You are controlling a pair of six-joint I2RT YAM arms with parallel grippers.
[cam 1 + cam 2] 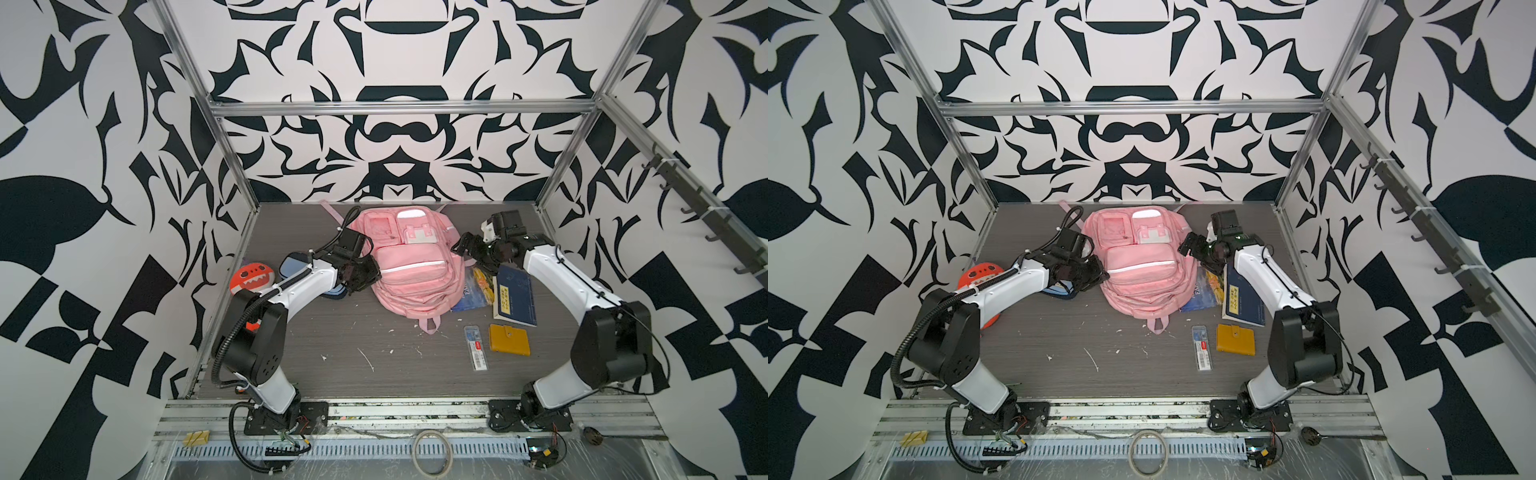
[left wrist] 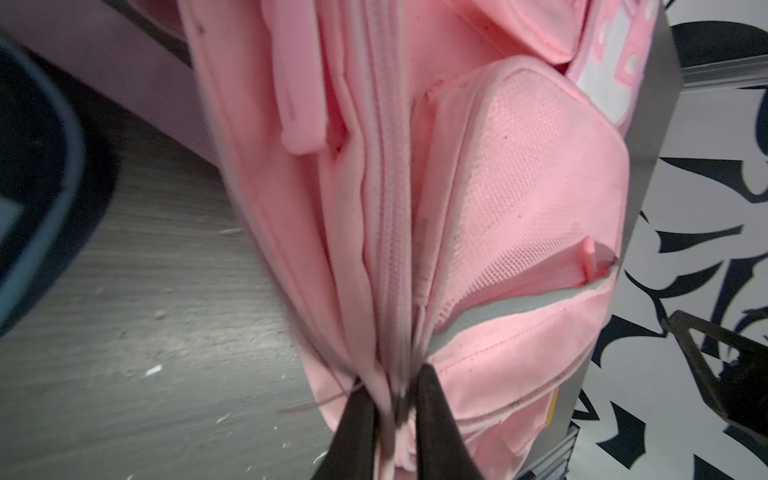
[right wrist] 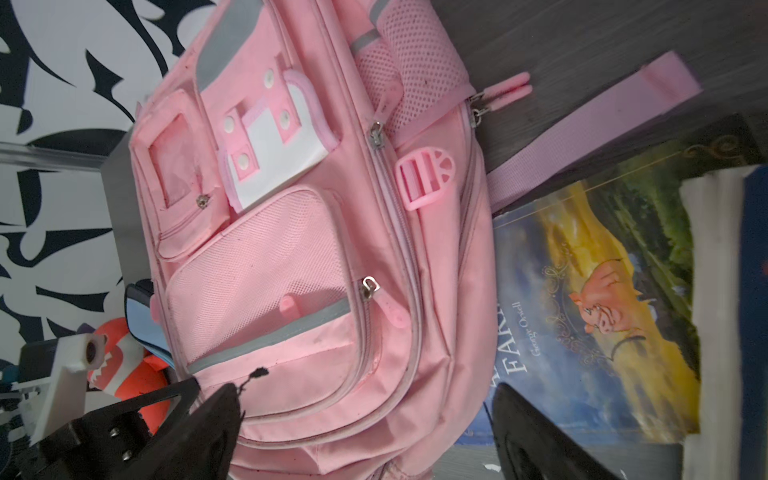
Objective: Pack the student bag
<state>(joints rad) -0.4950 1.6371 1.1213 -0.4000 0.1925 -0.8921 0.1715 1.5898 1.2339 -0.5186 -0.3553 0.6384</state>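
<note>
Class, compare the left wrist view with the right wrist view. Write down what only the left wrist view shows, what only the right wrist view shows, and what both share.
Only the left wrist view: a close-up of the left gripper pinched shut on the backpack at its side zip seam.
Only the right wrist view: a book with a pig on its cover, an orange plush toy and a pink buckle.
Both: the backpack's mesh front pocket, the blue pencil case and the grey table.
</note>
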